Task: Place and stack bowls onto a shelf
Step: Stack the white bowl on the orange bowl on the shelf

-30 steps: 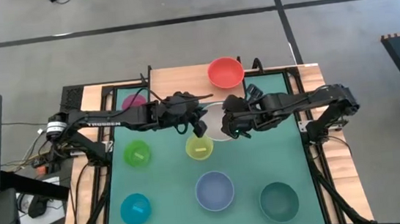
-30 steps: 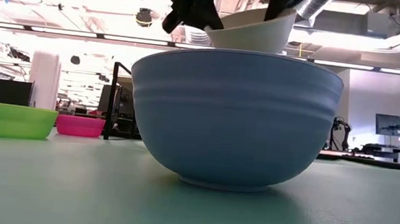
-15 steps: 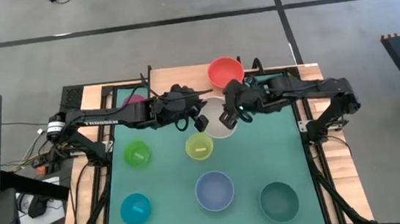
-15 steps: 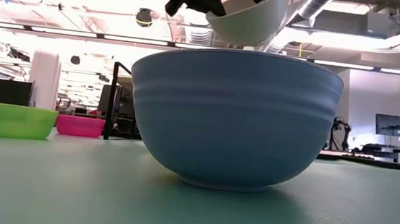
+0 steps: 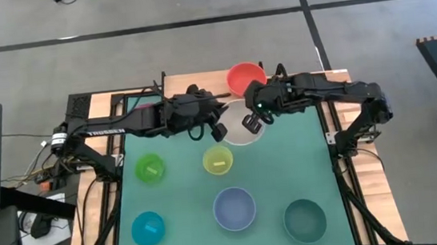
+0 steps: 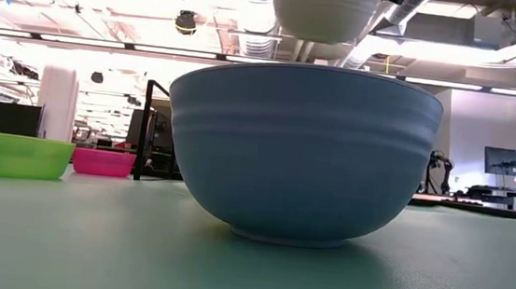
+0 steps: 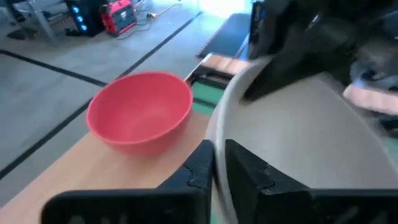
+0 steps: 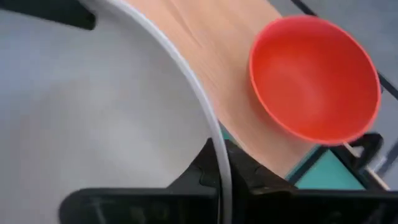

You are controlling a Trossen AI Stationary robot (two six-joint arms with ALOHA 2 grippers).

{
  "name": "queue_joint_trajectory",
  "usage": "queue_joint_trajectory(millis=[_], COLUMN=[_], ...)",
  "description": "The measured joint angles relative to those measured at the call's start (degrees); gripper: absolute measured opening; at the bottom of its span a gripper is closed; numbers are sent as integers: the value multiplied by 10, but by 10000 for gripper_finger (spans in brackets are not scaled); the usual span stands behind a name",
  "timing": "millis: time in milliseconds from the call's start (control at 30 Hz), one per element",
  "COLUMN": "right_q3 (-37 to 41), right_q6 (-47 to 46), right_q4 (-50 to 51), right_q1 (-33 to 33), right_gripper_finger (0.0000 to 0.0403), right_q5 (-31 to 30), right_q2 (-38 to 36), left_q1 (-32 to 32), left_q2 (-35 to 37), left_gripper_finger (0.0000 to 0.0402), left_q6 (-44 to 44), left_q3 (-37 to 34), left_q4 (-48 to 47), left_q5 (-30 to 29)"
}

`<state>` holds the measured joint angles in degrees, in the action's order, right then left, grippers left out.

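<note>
I hold a white bowl [image 5: 238, 130] between both grippers, above the mat just near of the light-wood shelf [image 5: 195, 84]. My left gripper [image 5: 219, 131] is shut on its left rim and my right gripper [image 5: 251, 122] on its right rim. In the low view the white bowl [image 6: 324, 8] hangs level, high above the pale blue bowl [image 6: 302, 153]. A red bowl [image 5: 246, 78] stands on its base on the shelf. A pink bowl [image 5: 145, 109] sits partly under my left arm. My left gripper pinches the white bowl's rim [image 7: 217, 146] on its left side, one finger inside the bowl and one outside, coming from the table's left. The bowl is lifted clear and level. My right gripper pinches the opposite rim [image 8: 219, 146], one finger inside and one outside, coming from the right.
On the green mat [image 5: 319, 169] stand a green bowl [image 5: 150, 168], a yellow bowl [image 5: 218, 160], the pale blue bowl [image 5: 234, 208], a cyan bowl [image 5: 147, 228] and a dark teal bowl [image 5: 304, 219]. The shelf shows bare wood between the pink and red bowls.
Both grippers have carried the white bowl upward and a little toward the far edge and the shelf. The bowl was tilted a second ago and now hangs level. My right arm has swung toward the far edge. Both grippers kept their hold.
</note>
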<state>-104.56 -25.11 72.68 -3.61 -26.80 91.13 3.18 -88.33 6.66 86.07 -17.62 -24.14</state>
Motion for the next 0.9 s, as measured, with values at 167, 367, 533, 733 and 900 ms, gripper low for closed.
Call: queue_joint_trajectory(millis=[167, 367, 533, 733, 900], right_q3=[0, 0, 0, 10, 10], right_q6=[51, 65, 65, 72, 72], right_q4=[-11, -61, -78, -115, -103], right_q1=[-53, -152, -243, -327, -364], right_gripper_finger=[25, 25, 30, 28, 33], right_q5=[8, 15, 28, 99, 148], right_q2=[-1, -1, 0, 1, 25], left_q1=[-1, -1, -11, -25, -31], left_q2=[1, 1, 9, 33, 55], left_gripper_finger=[103, 189, 216, 212, 210], left_q6=[3, 41, 54, 79, 113], left_q3=[49, 126, 144, 117, 69], left_q4=[-40, -148, -196, -218, -221], left_q5=[15, -29, -78, -113, -128])
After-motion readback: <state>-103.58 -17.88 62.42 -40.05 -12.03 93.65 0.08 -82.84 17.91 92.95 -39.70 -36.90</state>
